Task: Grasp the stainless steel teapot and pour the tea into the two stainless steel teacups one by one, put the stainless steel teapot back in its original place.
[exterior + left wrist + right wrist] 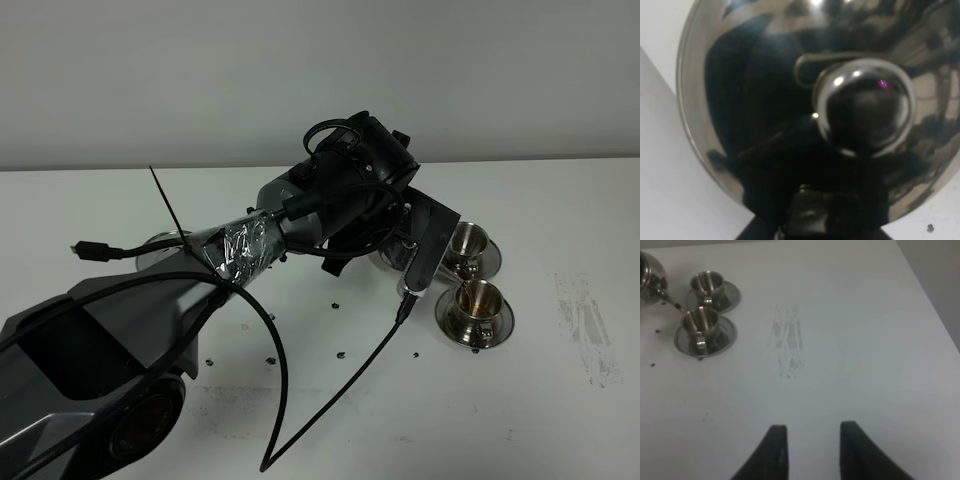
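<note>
My left gripper [817,215] is shut on the stainless steel teapot [765,100], whose lid and round knob [865,105] fill the left wrist view. In the exterior view the left arm hides most of the teapot [392,258]. The right wrist view shows the teapot [647,272] tilted, with a thin brown stream of tea [676,307] running from its spout into the near teacup [700,322] [478,303]. The far teacup [707,282] [470,243] stands on its saucer just behind. The teapot's own saucer [155,250] lies at the left, partly behind the arm. My right gripper [812,440] is open over bare table.
Small dark specks [335,305] dot the table near the cups. A grey scuff mark [590,325] [787,340] lies right of the cups. Black cables [330,400] loop from the left arm over the front of the table. The table's right edge [932,295] is nearby.
</note>
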You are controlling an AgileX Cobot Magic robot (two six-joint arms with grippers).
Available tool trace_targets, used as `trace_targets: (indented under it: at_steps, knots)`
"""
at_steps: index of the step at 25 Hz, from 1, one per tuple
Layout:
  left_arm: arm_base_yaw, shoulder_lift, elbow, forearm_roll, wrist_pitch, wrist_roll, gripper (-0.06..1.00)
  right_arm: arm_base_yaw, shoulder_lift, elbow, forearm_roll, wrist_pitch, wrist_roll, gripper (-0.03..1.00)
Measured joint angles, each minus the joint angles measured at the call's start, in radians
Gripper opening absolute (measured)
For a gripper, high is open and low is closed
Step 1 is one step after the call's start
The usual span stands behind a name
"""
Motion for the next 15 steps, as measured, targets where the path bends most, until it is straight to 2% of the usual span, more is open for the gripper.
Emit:
trace_targets:
  at_steps: [15]
  knots:
    - [-0.008,0.000,0.000,0.062,-0.023,-0.022,0.20,0.000,0.000,0.000,0.000,0.000,0.000,0.24]
